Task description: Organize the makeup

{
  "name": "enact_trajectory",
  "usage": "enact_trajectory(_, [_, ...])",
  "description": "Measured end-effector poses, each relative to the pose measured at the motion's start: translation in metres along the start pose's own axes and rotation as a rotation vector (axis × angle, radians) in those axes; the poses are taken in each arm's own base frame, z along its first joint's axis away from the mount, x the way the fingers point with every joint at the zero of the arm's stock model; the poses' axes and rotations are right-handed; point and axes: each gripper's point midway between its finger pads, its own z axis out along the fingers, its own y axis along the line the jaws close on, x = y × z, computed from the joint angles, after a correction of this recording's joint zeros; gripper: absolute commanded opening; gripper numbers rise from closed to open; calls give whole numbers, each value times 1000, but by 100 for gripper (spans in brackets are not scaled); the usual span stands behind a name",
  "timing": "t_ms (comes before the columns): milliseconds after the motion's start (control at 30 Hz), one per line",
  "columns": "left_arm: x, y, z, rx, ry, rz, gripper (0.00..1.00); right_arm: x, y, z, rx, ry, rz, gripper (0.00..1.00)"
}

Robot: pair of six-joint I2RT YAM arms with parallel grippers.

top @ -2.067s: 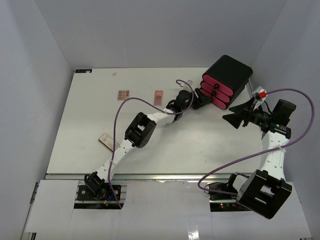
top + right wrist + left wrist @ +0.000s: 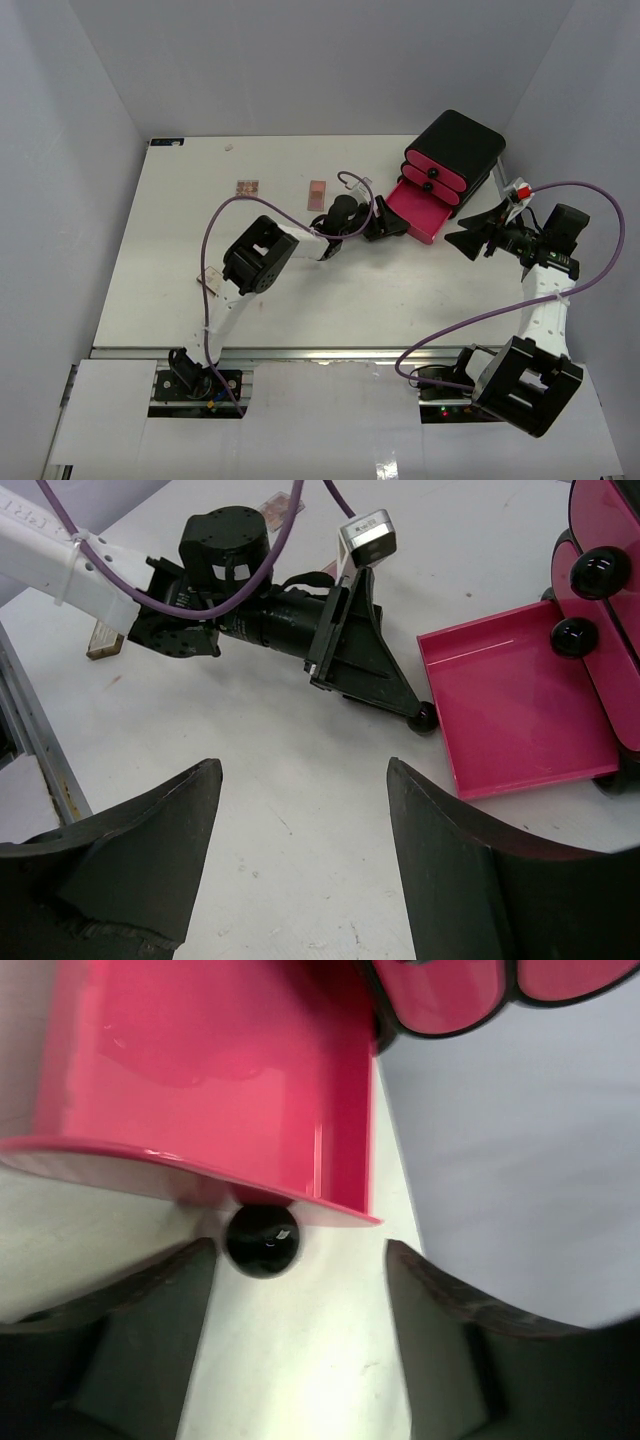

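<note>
The black box (image 2: 458, 150) has its bottom pink drawer (image 2: 415, 208) pulled out and empty. My left gripper (image 2: 398, 227) is open at the drawer's front. In the left wrist view the drawer's black knob (image 2: 261, 1240) sits between the fingertips, close to the left finger (image 2: 150, 1300), with a clear gap to the right one. The makeup on the table is a tan-pink palette (image 2: 247, 188), a small pink compact (image 2: 317, 194) and a tan case (image 2: 212, 283) partly under the left arm. My right gripper (image 2: 470, 235) is open and empty, right of the drawer.
The upper two pink drawers (image 2: 600, 570) are shut. In the right wrist view the left gripper (image 2: 424, 717) and its cable lie across the table ahead of my right gripper (image 2: 300, 770), with the tan case (image 2: 105, 640) beyond. White walls enclose the table.
The bottom pink drawer has come out of the box. My left gripper has drawn back toward the table's middle with it. The right arm has barely shifted.
</note>
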Motion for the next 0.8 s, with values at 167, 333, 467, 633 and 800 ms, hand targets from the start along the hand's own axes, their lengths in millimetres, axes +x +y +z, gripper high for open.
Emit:
enact_trajectory(167, [-4, -15, -18, 9, -6, 48, 86, 0, 0, 0, -1, 0, -1, 75])
enact_trajectory(333, [-19, -38, -46, 23, -35, 116, 86, 2, 3, 4, -16, 9, -11, 76])
enact_trajectory(467, [-28, -50, -86, -2, -58, 205, 87, 7, 12, 12, -43, 34, -17, 76])
enact_trajectory(633, [-65, -76, -144, -13, -135, 300, 98, 10, 22, 26, -65, 88, -51, 78])
enact_trajectory(800, [-117, -93, -235, -85, -262, 413, 98, 13, 44, 63, -131, 210, -135, 78])
